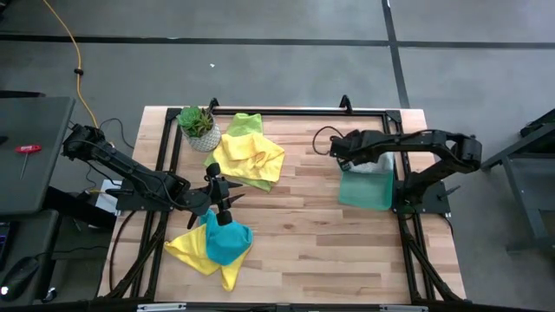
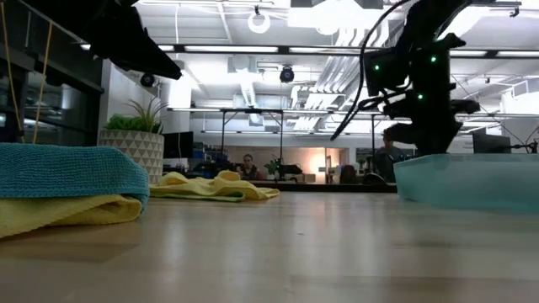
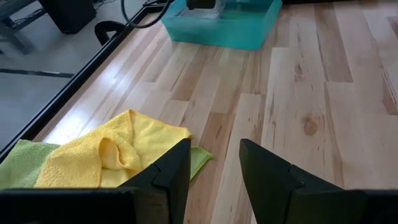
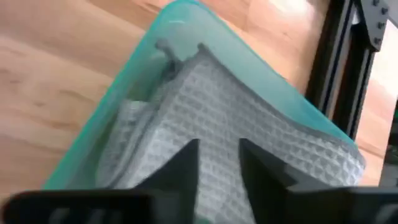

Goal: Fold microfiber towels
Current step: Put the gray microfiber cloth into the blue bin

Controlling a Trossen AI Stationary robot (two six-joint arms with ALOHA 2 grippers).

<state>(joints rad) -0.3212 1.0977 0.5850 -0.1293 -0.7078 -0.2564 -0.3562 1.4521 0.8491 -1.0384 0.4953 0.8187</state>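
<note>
A teal towel [image 1: 227,243] lies on a crumpled yellow towel [image 1: 195,251] near the table's front left. My left gripper [image 3: 214,168] hovers open just above and beyond that heap, holding nothing. Another yellow towel [image 1: 251,156] rests on a lime green towel [image 1: 245,124] at the far left. At the right, a folded grey towel [image 4: 236,118] lies inside the translucent green tray [image 1: 364,198]. My right gripper [image 4: 217,158] points steeply down over it, its fingers a little apart with nothing between them.
A small potted plant [image 1: 198,126] stands at the far left corner beside the yellow and green towels. Bare wood stretches across the table's middle between the two arms. A black frame rail runs along the table's edges. People sit far off in the room behind.
</note>
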